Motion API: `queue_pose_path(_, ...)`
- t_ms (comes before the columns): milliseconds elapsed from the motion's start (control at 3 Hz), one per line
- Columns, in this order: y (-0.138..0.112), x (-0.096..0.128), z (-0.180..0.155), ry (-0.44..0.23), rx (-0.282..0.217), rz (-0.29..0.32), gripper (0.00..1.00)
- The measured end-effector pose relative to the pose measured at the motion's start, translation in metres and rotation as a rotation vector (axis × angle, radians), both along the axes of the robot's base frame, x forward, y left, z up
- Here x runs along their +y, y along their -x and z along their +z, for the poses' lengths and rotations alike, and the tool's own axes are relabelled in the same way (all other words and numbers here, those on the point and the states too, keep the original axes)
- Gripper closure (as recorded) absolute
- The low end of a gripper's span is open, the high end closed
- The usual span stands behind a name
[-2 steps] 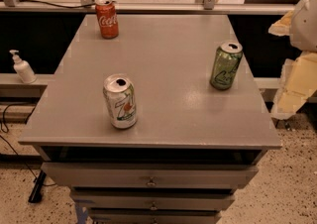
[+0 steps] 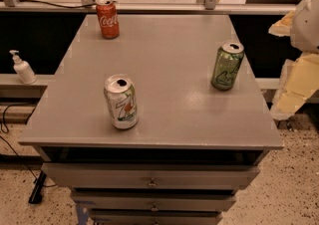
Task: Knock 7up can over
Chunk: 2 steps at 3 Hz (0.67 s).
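The 7up can, white and silver with a red-and-green "7" logo and an opened silver top, stands upright near the front left of the grey table. My gripper shows as pale white and yellowish parts at the right edge of the view, beyond the table's right side. It is far to the right of the 7up can and touches nothing.
A dark green can stands upright near the table's right edge, close to my gripper. A red Coca-Cola can stands at the back left. A white pump bottle sits on a ledge to the left. Drawers lie under the tabletop.
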<state>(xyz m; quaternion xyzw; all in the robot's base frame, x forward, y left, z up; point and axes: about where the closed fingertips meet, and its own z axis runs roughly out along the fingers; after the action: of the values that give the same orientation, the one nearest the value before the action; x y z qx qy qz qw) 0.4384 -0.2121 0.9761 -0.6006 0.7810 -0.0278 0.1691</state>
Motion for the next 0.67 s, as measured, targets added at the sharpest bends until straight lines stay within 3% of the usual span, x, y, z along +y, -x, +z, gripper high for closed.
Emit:
queue_pose_path(333, 0.006, 0.023, -0.008, -0.061, 0.001, -0.008, 0.00)
queue_pose_path(667, 0.015, 0.050, -0.033, -0.175, 0.005, -0.007, 0.00)
